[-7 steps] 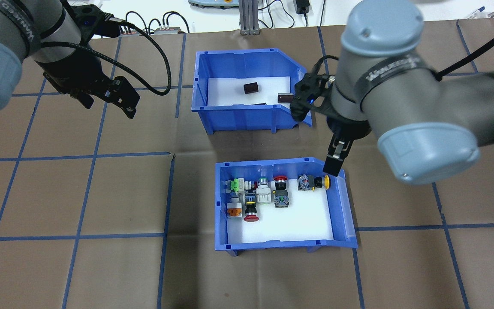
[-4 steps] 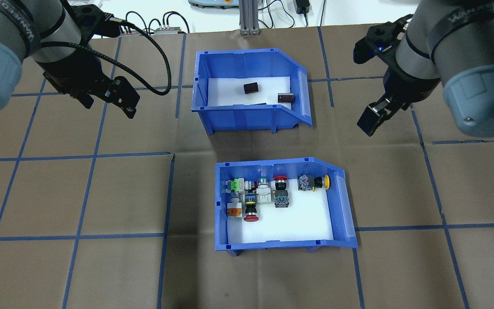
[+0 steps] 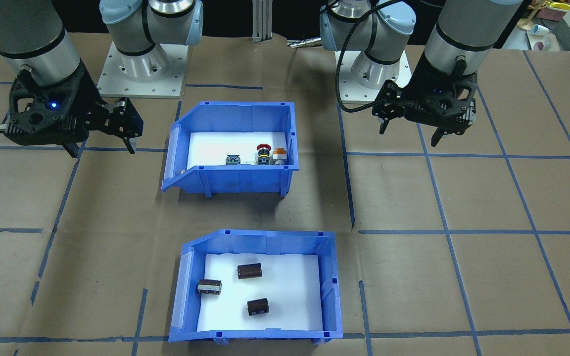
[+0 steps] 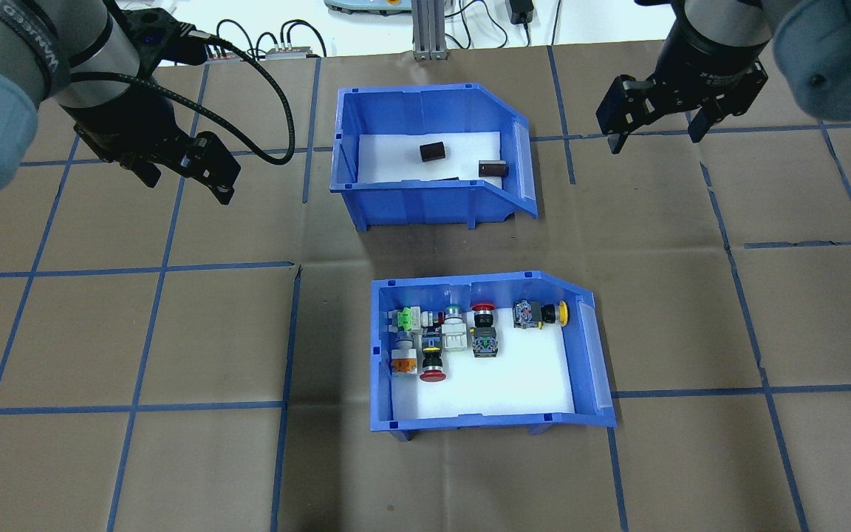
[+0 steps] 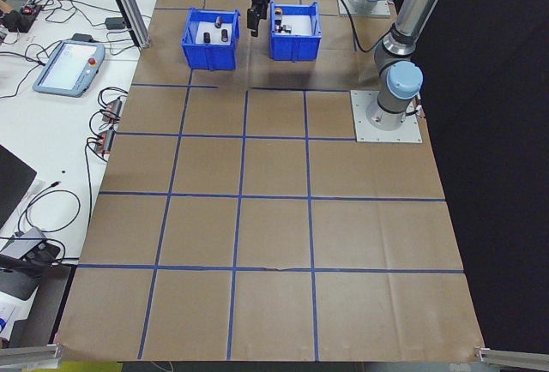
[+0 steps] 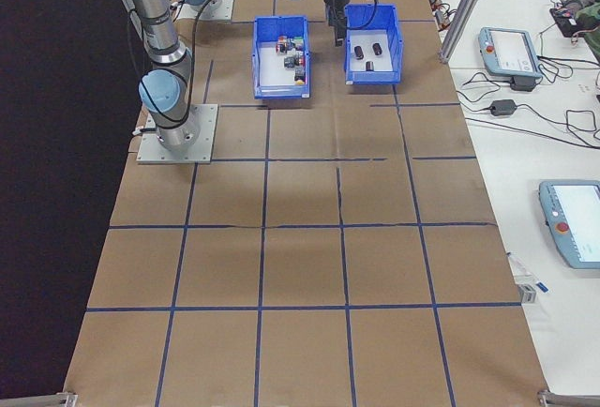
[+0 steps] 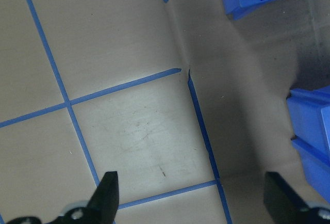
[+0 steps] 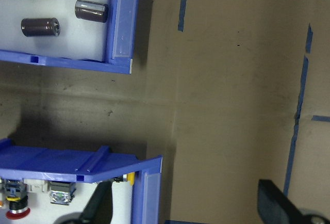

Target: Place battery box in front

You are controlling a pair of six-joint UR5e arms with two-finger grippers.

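Two blue plastic bins sit on the brown, blue-taped surface (image 4: 174,332): the battery box (image 4: 425,199), slant-fronted with a white foam floor and dark cylinders (image 3: 249,271), lies at 12 o'clock from the switch bin (image 4: 484,423) in the overhead view. Both tools hang spread and empty, the left tool (image 4: 200,168) at 9 o'clock of the battery box, the right tool (image 4: 654,122) at 3 o'clock. The box appears placed; what is likely left is clearing the arms.

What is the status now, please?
Left gripper and right gripper open, empty. Blue plastic battery box far from robot, untouched. Blue switch bin sits nearer.
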